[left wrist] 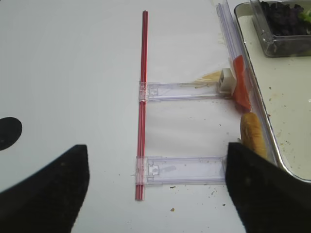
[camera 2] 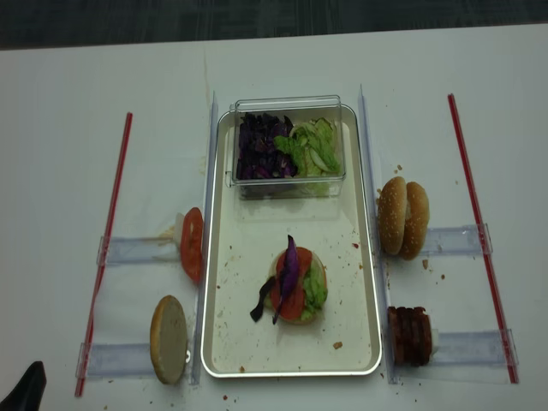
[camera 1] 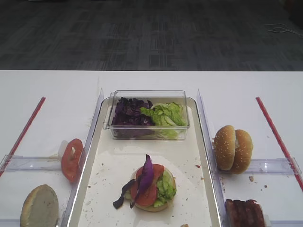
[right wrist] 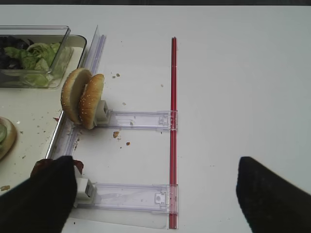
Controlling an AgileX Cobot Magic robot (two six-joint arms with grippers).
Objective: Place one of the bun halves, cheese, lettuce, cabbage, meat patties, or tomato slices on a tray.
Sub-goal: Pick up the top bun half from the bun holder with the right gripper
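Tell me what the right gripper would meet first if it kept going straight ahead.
Probably nothing: between the wide-open right gripper fingers lies bare white table and the thin red strip; the standing sesame buns sit left. Depth unclear.

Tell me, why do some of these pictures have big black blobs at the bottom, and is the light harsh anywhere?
In the right wrist view the blobs are the right end effector's own fingers, so close that they blur; likewise the left end effector in the left wrist view. Both exterior high views show soft, even light, faint shadows, and no glare on the tray.
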